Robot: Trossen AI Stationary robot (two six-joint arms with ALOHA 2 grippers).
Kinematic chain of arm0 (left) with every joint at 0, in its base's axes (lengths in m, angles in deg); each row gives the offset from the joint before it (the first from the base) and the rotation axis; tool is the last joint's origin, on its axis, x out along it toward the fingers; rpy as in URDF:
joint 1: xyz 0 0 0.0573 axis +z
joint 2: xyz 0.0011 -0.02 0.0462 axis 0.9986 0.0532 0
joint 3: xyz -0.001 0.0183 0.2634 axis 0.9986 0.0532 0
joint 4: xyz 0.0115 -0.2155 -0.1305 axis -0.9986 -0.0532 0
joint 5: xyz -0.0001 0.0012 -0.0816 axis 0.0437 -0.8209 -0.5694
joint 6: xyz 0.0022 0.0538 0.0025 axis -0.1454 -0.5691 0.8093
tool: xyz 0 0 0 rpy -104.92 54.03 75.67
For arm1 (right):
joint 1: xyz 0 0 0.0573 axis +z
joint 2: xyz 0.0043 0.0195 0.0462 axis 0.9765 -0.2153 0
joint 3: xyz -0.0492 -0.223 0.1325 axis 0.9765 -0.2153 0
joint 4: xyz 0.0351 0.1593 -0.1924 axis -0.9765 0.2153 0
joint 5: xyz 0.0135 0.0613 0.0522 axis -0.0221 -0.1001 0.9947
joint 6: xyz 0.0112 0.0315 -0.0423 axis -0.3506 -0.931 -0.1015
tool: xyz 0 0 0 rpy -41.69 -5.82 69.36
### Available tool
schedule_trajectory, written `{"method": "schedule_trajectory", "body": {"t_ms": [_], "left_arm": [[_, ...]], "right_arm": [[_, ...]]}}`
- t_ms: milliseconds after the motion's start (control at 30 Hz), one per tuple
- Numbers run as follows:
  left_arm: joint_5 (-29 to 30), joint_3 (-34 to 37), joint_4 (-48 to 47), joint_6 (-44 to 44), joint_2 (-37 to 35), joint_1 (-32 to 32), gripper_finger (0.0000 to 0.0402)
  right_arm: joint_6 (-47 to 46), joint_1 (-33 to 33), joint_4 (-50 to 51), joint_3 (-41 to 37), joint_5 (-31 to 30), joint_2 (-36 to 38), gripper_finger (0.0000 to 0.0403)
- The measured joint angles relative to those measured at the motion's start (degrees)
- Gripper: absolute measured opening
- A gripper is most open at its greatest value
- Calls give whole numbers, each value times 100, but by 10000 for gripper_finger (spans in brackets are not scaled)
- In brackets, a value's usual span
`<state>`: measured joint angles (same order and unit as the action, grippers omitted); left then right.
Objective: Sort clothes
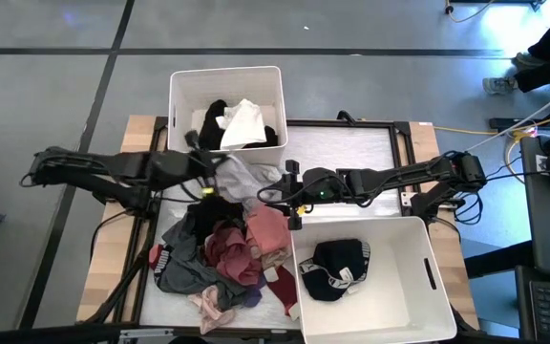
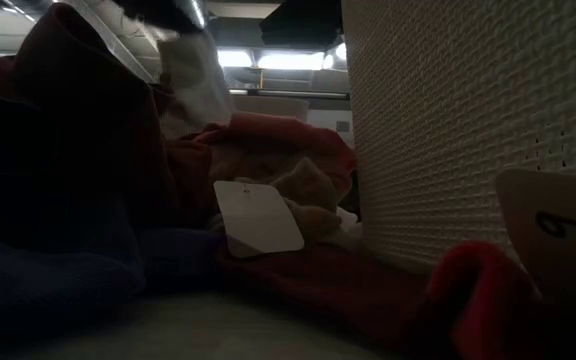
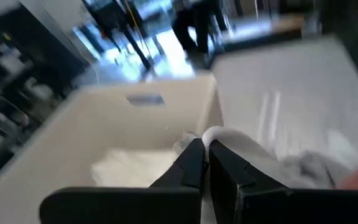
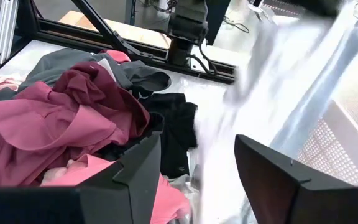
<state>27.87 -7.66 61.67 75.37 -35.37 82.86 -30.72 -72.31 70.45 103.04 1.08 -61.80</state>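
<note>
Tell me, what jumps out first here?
A jumbled pile of clothes in maroon, pink, grey and black fills the table's near left. The left end effector is shut on a pale garment, lifting it beside the far bin. The right end effector hangs open by the pile, next to the near bin.

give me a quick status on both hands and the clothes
Left hand shut on light grey garment, beside far bin. Right hand open above clothes pile. Nothing in the way.
</note>
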Motion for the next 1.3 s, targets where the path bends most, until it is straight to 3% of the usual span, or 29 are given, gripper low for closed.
{"method": "schedule_trajectory", "body": {"t_ms": [367,733,1067,1300], "left_arm": [[18,-2,1663,-1313,-825,280,6],[18,-2,2857,-2401,-855,1291,11],[18,-2,2863,-2211,-802,2607,15],[16,2,2435,-1624,-502,3119,21]], "right_arm": [[2,0,-4,-2,1,0,207],[2,0,-7,-2,1,0,207],[2,0,-9,-2,1,0,207],[2,-2,-11,-2,1,-1,207]]}}
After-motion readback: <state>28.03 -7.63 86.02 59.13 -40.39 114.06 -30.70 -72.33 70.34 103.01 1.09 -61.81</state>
